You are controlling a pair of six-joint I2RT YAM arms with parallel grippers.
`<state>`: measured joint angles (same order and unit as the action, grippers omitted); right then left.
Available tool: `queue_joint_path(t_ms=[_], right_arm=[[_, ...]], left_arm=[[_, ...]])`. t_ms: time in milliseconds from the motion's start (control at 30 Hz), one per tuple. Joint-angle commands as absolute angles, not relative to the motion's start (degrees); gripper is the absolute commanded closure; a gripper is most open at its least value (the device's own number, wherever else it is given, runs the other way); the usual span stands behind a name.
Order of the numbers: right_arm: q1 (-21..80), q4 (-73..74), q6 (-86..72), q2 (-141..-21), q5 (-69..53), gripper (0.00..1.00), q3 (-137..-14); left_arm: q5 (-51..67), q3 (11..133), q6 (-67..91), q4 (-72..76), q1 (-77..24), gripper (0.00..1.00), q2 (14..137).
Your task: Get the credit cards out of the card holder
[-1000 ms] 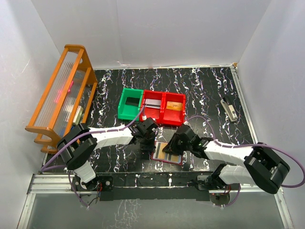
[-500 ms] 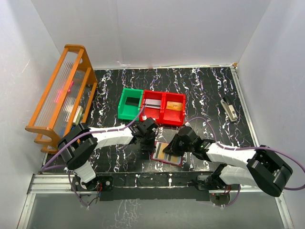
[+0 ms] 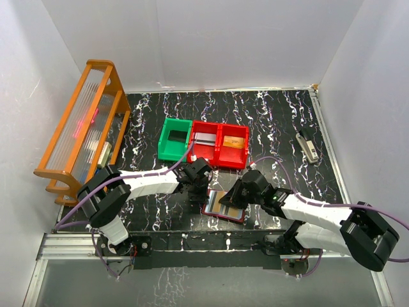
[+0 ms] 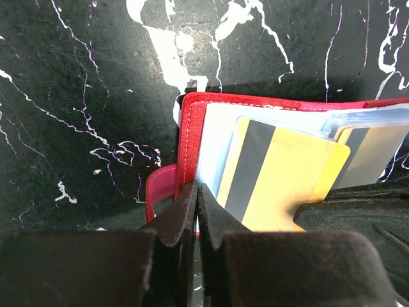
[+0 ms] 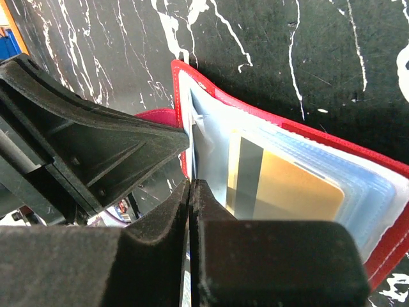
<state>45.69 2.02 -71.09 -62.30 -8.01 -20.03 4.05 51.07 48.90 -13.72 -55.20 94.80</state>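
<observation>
At the table's (image 3: 275,121) near edge, holding the open card holder (image 4: 188,121) by its left rim with the left gripper (image 4: 196,188), jaws pinched tight. Resting the right gripper (image 5: 190,185), fully closed, against the clear sleeves; cannot tell whether gripping anything. Gold credit cards (image 4: 287,173) tucked inside. Beyond, red bins (image 3: 217,160).

A robot lab's test cell: plain white panel walls (image 3: 223,45) beyond the left claw (image 3: 200,197), silver aluminium rail (image 3: 64,246) behind it, black white-veined tabletop (image 3: 275,121) beneath.
</observation>
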Motion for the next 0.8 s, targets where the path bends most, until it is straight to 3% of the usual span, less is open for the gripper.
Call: queue_joint_path(t_ms=[0,200,433,767], right_arm=[[45.88,0.38,-71.78,-60.28,-8.52,1.0,-20.87],[45.88,4.81,-70.56,-59.7,-6.81,1.0,-21.68],[45.75,1.91,-71.26,-60.09,-9.56,0.89,-18.42],[45.22,-0.52,-73.12,-59.18,-10.3,0.84,-16.93]], left_arm=[[3.7,49.04,48.91,-17.58,-56.12,1.0,99.13],[3.34,49.24,48.96,-17.75,-56.09,1.0,98.98],[3.56,48.68,49.2,-17.33,-56.09,1.0,98.88],[3.25,48.72,49.21,-17.46,-56.07,1.0,98.37]])
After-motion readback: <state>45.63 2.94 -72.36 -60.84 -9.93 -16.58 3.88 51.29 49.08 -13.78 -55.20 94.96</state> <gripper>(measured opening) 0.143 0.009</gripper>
